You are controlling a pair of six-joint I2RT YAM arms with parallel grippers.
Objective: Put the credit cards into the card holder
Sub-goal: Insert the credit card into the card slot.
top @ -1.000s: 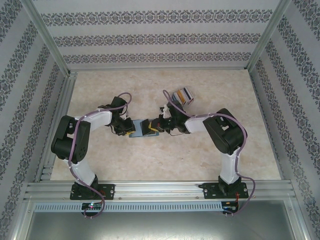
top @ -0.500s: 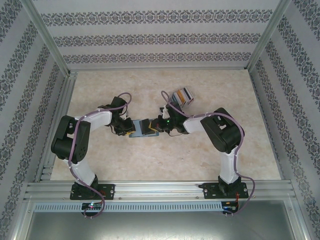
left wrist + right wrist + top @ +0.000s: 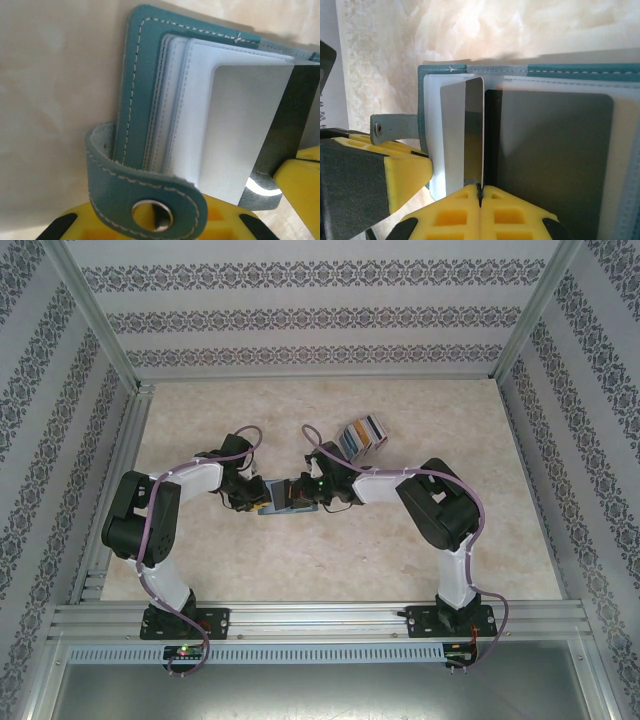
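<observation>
Open teal card holder (image 3: 440, 68) lies mid-surface (image 3: 300, 580) between two arms; right gripper (image 3: 480, 192) jaws pinch a grey card (image 3: 474, 130) upright over its pockets, left gripper (image 3: 257, 495) meets its strap edge, jaw state unclear; other credit cards (image 3: 362, 432) lie fanned nearby.

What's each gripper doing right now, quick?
Left gripper: closed on the edge of the wallet.
Right gripper: closed on a card.
</observation>
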